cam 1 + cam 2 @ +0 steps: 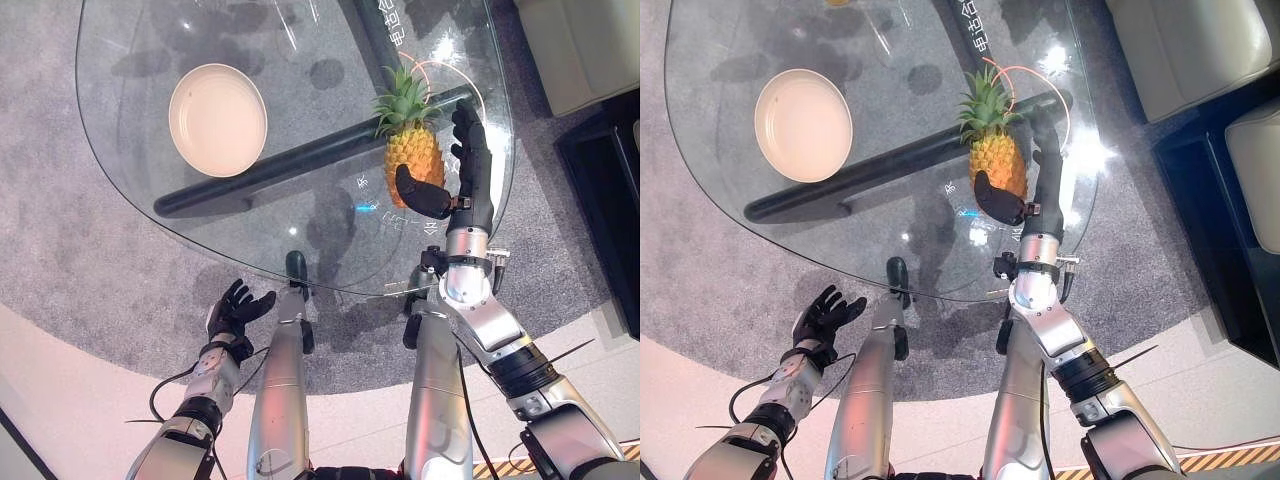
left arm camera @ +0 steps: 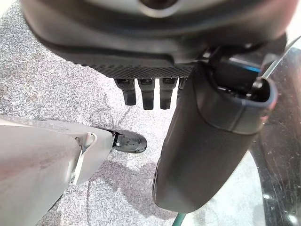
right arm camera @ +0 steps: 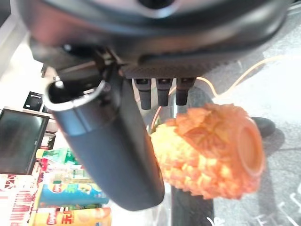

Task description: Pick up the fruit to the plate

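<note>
A pineapple (image 1: 413, 150) with green leaves lies on the glass table (image 1: 130, 130) at its right side. My right hand (image 1: 470, 170) is open right beside the fruit, fingers straight along its right flank and thumb (image 3: 108, 141) near its base; I cannot tell if it touches. In the right wrist view the orange pineapple (image 3: 211, 155) sits just past the thumb. A cream plate (image 1: 217, 119) rests empty at the table's left. My left hand (image 1: 232, 310) hangs open below the table's near edge, over the carpet.
A dark bar (image 1: 300, 165) runs under the glass from the plate side toward the pineapple. An orange cable (image 1: 1040, 85) loops beyond the fruit. A pale sofa (image 1: 1180, 40) and dark furniture stand to the right. Grey carpet (image 1: 60, 250) surrounds the table.
</note>
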{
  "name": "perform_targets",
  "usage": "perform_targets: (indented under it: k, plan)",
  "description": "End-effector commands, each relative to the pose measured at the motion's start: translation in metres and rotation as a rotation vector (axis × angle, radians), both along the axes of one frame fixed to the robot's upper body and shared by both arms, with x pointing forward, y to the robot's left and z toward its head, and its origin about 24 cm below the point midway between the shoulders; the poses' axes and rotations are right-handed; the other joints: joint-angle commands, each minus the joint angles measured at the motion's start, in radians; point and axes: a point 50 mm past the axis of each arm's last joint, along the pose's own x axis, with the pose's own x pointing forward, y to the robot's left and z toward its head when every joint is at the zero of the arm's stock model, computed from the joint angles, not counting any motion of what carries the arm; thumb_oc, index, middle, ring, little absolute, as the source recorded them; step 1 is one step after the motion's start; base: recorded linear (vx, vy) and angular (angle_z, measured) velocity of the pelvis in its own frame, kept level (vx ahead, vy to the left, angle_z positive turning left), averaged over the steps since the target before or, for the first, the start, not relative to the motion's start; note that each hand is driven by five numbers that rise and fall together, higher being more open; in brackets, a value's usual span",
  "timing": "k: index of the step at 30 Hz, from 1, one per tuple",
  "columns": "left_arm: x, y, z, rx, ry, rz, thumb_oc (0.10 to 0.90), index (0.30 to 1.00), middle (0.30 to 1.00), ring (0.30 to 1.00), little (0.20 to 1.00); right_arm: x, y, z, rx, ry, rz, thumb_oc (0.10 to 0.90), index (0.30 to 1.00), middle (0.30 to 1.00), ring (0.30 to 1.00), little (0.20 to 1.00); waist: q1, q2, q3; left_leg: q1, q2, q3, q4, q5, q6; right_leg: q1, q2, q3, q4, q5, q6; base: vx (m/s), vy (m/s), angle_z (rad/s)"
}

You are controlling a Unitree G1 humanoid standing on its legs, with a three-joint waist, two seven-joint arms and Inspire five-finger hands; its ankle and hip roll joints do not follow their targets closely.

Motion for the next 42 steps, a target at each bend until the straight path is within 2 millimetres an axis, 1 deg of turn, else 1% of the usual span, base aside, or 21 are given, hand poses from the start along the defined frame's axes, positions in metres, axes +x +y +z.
perform_targets:
  k: [1, 10, 22, 35, 42]
  plan:
    - [-0.021, 0.009, -0.016, 0.043, 0.059, 0.039, 0.8, 0.9, 0.9, 0.9, 0.9, -0.014, 0.018, 0.044, 0.019, -0.201, 0.112, 0.8, 0.9, 0.9, 0.9, 0.9, -0.002, 0.004, -0.02, 0.001, -0.051, 0.006, 0.074, -0.075, 0.018, 0.034, 0.008, -0.068, -0.153, 0.103, -0.011, 0.01, 0.0, -0.03]
    - [-0.019, 0.009, -0.015, 0.046, 0.062, 0.031, 0.8, 0.9, 0.9, 0.9, 0.9, -0.006, 0.016, 0.027, 0.001, -0.09, 0.068, 0.8, 0.9, 0.9, 0.9, 0.9, 0.003, 0.006, -0.02, 0.003, -0.05, 0.008, 0.068, -0.069, 0.02, 0.032, 0.007, -0.072, -0.149, 0.105, -0.01, 0.0, 0.0, -0.01]
    - [-0.018, 0.007, -0.015, 0.053, 0.064, 0.022, 0.8, 0.9, 0.9, 0.9, 0.9, 0.002, 0.013, 0.014, -0.025, 0.001, 0.011, 0.8, 0.9, 0.9, 0.9, 0.9, 0.012, 0.008, -0.02, 0.002, -0.052, 0.006, 0.057, -0.062, 0.023, 0.029, 0.008, -0.079, -0.148, 0.107, -0.008, 0.0, 0.0, 0.0]
    - [-0.017, 0.005, -0.014, 0.058, 0.065, 0.006, 0.8, 0.9, 0.9, 0.9, 0.9, 0.007, 0.016, 0.012, -0.049, 0.033, 0.012, 0.8, 0.9, 0.9, 0.9, 0.9, 0.019, 0.018, -0.02, 0.001, -0.058, 0.007, 0.058, -0.062, 0.027, 0.025, 0.008, -0.078, -0.143, 0.108, -0.009, 0.0, 0.0, 0.0]
    - [-0.016, 0.003, -0.014, 0.059, 0.068, -0.007, 0.8, 0.9, 0.9, 0.9, 0.9, 0.012, 0.019, 0.015, -0.076, 0.057, 0.011, 0.8, 0.9, 0.9, 0.9, 0.9, 0.024, 0.021, -0.02, 0.001, -0.058, 0.006, 0.059, -0.061, 0.028, 0.021, 0.006, -0.079, -0.137, 0.109, -0.009, 0.0, 0.0, 0.0]
